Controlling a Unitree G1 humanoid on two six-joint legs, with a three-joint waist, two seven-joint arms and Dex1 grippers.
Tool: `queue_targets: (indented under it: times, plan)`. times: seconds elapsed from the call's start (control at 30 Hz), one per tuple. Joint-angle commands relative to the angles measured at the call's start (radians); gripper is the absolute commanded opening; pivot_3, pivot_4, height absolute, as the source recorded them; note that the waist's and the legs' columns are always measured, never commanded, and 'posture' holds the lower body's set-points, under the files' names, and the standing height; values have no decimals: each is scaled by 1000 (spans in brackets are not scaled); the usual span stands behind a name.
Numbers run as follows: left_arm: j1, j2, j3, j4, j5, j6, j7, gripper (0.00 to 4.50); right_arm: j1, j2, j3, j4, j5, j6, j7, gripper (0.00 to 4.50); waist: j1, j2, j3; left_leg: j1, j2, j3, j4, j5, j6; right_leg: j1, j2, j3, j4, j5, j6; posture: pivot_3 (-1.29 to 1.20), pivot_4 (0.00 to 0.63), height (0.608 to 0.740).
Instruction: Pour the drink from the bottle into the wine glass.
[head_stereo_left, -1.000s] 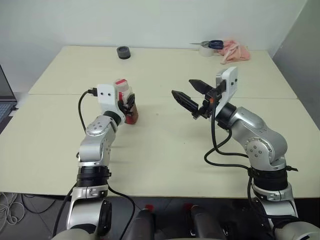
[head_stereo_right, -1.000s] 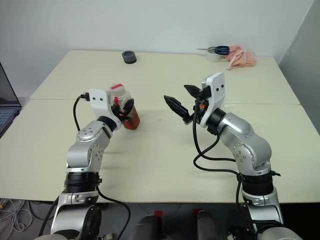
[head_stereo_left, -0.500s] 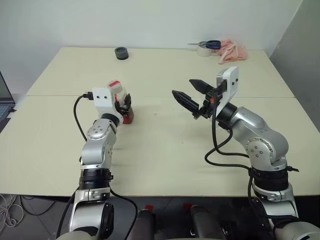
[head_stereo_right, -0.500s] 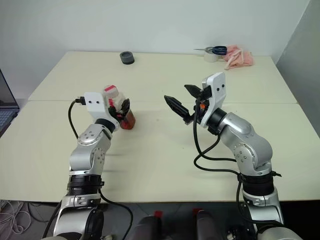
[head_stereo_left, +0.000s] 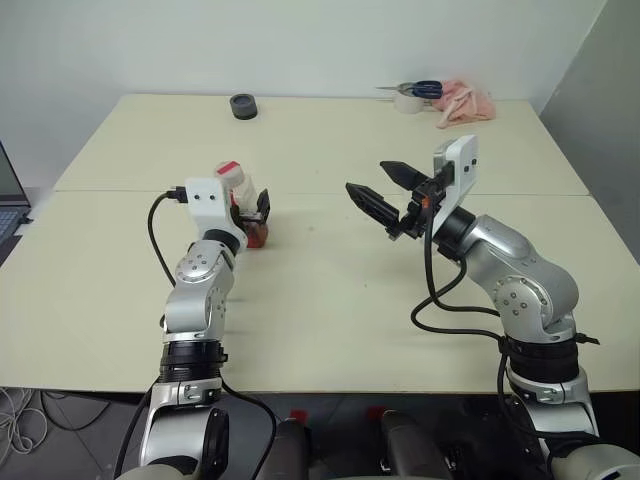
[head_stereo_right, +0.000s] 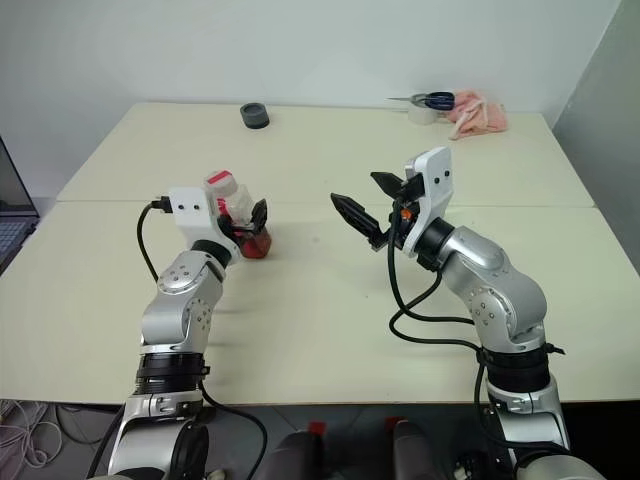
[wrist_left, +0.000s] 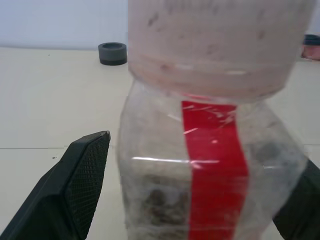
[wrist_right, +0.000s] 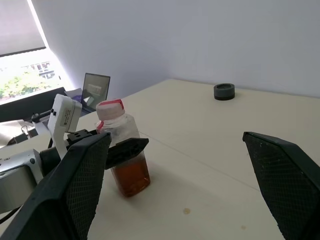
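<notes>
1. The small clear plastic bottle (wrist_right: 117, 125) with a red-and-white label strip and red-and-white cap stood upright on the pale cream table (head_stereo_left: 330, 300), on the robot's left side and near the seam between the two tabletops. The cap was on.
2. The amber, tea-like drink (wrist_right: 131, 177) filled only the lower part of the bottle.
3. The left gripper (head_stereo_left: 252, 210) had its two black fingers spread, one on each side of the bottle's body. A gap showed between the nearer finger (wrist_left: 82, 175) and the plastic, so nothing was clamped.
4. The right gripper (head_stereo_left: 367, 175) hung above the table's middle, well apart from the bottle, with its fingers wide apart and nothing between them.
5. Judgement: the step in hand read as the grasp of the bottle, with the pour not yet begun.
6. To do it well, centre the bottle between the fingers before closing, so that neither pad nudges it sideways and tips it.
7. Grip the body below the shoulder, not the cap. Thin plastic will likely flex, so close firmly but without crushing.
8. The cap probably needs removing first. The free right gripper looked best placed for that while the left steadies the bottle.
9. Keep the bottle upright through any lift, and find the wine glass, not visible here, before tilting.
</notes>
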Motion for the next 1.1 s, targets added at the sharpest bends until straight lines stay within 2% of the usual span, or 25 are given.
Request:
queue_targets:
  times: [0.03,0.63,0.73,0.93,0.97,1.1]
  plan:
    - [0,21,-12,-55,22,-40,-13,4467,-2,-2,-18,-42,9,-7,1,4500,0,0,0,0,0,0,0,0,0,0,0,0,0,0,0,0,150,740]
    - [-4,22,-25,-62,43,-58,-16,4467,3,2,-19,-43,8,-6,-6,4500,0,0,0,0,0,0,0,0,0,0,0,0,0,0,0,0,150,740]
    - [0,22,-25,-65,43,-56,-15,3868,4,3,-18,-44,9,-5,-7,4500,0,0,0,0,0,0,0,0,0,0,0,0,0,0,0,0,150,740]
    - [5,21,-21,-71,42,-51,-10,2024,6,3,-18,-46,9,-1,-10,4500,0,0,0,0,0,0,0,0,0,0,0,0,0,0,0,0,150,740]
    - [6,21,-21,-71,42,-51,-9,1858,7,3,-18,-45,9,-2,-10,4500,0,0,0,0,0,0,0,0,0,0,0,0,0,0,0,0,150,740]
    - [8,19,-18,-76,37,-41,-7,1823,9,4,-16,-43,5,-6,-11,4500,0,0,0,0,0,0,0,0,0,0,0,0,0,0,0,0,150,740]
